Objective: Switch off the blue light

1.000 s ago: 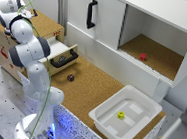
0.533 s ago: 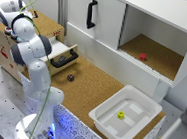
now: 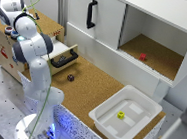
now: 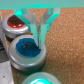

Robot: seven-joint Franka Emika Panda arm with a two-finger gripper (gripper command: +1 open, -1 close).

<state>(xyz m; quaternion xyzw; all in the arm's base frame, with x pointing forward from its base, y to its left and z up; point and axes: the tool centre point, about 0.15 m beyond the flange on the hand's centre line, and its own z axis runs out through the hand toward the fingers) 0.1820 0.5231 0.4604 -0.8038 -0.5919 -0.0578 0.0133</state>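
Observation:
The blue light (image 4: 26, 49) is a round blue dome in a grey housing, the middle one of three buttons on the wooden box (image 3: 4, 53) at the exterior view's left. It also shows in the exterior view (image 3: 15, 33). My gripper (image 4: 38, 39) hangs just over the blue dome with its fingertips close together and holds nothing. I cannot tell whether they touch the dome. In the exterior view the gripper (image 3: 17, 30) is mostly hidden by the arm's wrist.
A dark-red button (image 4: 14, 22) and a glowing teal-green button (image 4: 40, 79) flank the blue one. An open drawer (image 3: 64, 55), a small dark object (image 3: 70, 77), a white bin (image 3: 126, 116) holding a yellow block (image 3: 120, 114), and a cabinet with a red block (image 3: 142, 56) are around.

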